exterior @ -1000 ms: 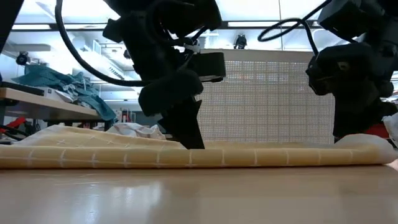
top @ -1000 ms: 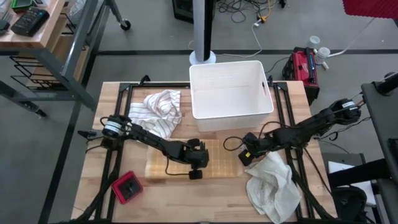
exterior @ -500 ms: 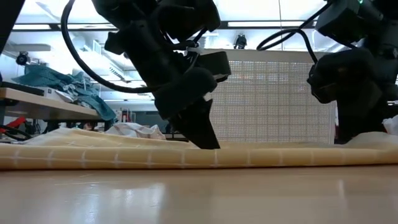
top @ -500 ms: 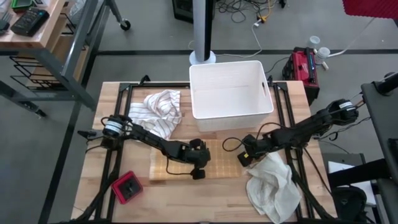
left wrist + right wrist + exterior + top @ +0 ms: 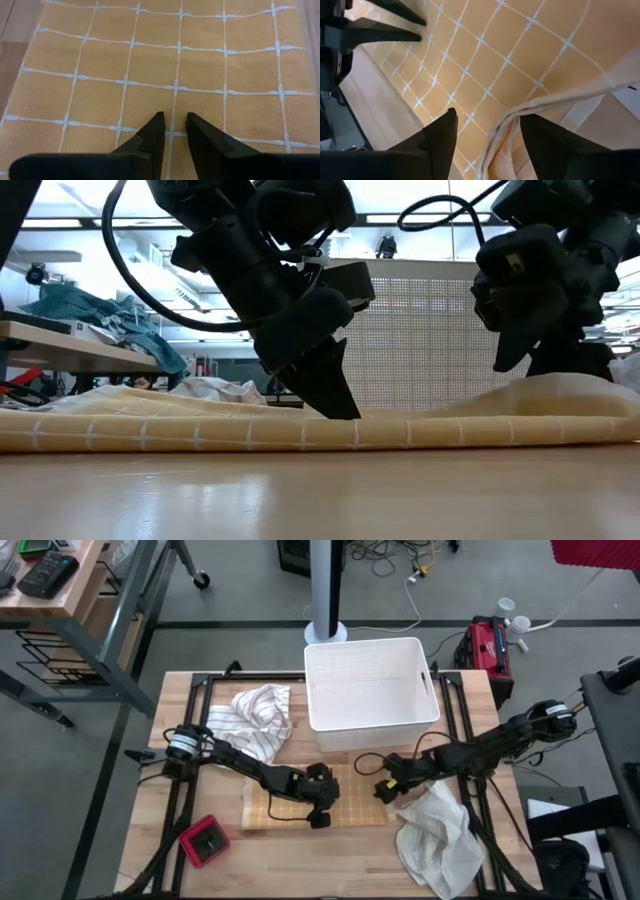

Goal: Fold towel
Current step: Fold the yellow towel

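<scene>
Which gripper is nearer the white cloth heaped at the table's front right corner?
Right. The right gripper sits at the yellow towel's right edge, just beside the white cloth. The left gripper is down on the towel's middle, farther away.

robotics lab, workbench (image 5: 60, 585) (cluttered), floor cables (image 5: 400, 560), perforated partition (image 5: 440, 340)

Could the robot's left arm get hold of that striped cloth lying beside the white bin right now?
Probably yes. The striped cloth lies uncovered on the left arm's side of the table, beside the white bin. But the left tool is pressed down on the yellow towel, so it would have to lift off first.
</scene>
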`<act>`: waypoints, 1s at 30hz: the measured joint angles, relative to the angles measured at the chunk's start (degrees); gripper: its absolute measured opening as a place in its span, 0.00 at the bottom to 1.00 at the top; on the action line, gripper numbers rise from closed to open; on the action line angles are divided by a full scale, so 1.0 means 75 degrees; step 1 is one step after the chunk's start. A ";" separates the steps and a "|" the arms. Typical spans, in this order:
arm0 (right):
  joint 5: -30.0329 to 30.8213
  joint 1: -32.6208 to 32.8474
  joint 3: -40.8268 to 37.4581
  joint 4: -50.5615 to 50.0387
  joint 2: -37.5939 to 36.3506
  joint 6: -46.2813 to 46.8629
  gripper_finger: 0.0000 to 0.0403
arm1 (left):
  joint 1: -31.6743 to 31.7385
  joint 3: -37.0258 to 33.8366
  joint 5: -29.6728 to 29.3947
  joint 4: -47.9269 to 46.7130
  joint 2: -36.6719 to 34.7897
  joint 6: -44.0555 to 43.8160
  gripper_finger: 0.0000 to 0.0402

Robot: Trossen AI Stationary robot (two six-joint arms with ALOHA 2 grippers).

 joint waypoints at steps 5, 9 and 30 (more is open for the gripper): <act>0.0007 0.0009 0.0000 0.0103 0.0605 0.0097 0.48 | 0.0003 -0.0006 0.0005 0.0152 0.0010 0.0033 0.19; 0.0003 0.0009 0.0036 0.0936 0.1201 0.0091 0.45 | 0.0006 -0.0017 0.0007 0.0163 0.0010 0.0060 0.19; 0.0550 0.0462 0.1628 -0.3495 0.0109 0.0056 0.44 | 0.0047 -0.0446 0.0114 0.0629 -0.0019 -0.0358 0.19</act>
